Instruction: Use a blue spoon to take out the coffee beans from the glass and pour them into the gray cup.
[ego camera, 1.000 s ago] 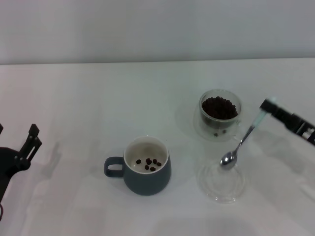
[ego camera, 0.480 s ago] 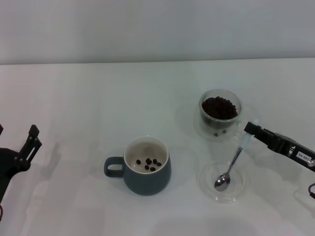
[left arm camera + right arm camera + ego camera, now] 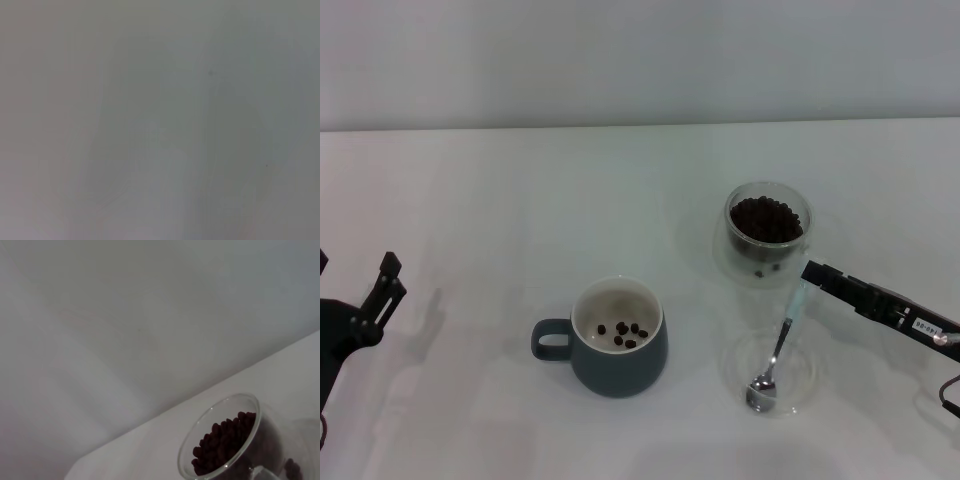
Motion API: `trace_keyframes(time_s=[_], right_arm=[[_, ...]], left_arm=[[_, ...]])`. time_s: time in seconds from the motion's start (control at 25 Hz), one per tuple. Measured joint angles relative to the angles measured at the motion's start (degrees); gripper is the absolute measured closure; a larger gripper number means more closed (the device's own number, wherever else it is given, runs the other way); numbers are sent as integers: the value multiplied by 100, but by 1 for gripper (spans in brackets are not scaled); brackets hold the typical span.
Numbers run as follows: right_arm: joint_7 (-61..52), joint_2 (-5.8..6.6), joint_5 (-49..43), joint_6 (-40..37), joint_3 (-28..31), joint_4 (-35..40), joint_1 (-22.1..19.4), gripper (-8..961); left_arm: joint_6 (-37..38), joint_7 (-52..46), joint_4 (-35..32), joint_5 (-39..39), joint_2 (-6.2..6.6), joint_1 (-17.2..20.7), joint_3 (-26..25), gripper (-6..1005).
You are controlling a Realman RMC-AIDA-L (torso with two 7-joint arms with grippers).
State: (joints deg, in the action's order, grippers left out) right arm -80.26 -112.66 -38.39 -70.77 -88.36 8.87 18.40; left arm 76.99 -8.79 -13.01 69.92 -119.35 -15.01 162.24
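Table point(image 3: 500, 200): a white surface carrying every item noted below.

Gray cup point(image 3: 620, 350): taken as the reference landmark. It stands upright on the table near the front, its loop handle pointing toward the robot's left. A few coffee beans point(image 3: 625, 333) lie scattered on its cream inner floor.

Right gripper point(image 3: 810, 273): reaches in from the right edge, to the right of the gray cup and level with its rim. Its fingers are opening around the pale handle end of the blue spoon point(image 3: 778, 348).

Left gripper point(image 3: 382, 290): parked at the table's left edge, well apart from the gray cup on its handle side. Its two prongs stand apart with nothing between them.

Saucer point(image 3: 800, 380): a flat clear glass dish to the right of the gray cup, near it but not touching.

Glass point(image 3: 767, 235): upright, beyond and to the right of the gray cup, just behind the saucer. It is filled with a dark mass of beans nearly to the rim; the right wrist view shows the same heap below the clear rim point(image 3: 220, 437).

Blue spoon: slants down from the right gripper toward the gray cup's side, its metal bowl seen within the saucer's outline. Whether the bowl touches the saucer cannot be determined. No beans are visible in the spoon's bowl.
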Motion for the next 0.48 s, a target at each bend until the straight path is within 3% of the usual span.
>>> trace_keyframes(time_s=[0.2,0.44,0.48], right_arm=[[-3,7,45,34,88,6,4,630],[109,162,56,15,993,28,-135,385],[179,181,56,28,1221,21,-163,301]], left_arm=[[2,0,0,11,0,4,4,137],[12,0,0,19,0,48,-4,137],[12,0,0,19,0,48,-4,137]])
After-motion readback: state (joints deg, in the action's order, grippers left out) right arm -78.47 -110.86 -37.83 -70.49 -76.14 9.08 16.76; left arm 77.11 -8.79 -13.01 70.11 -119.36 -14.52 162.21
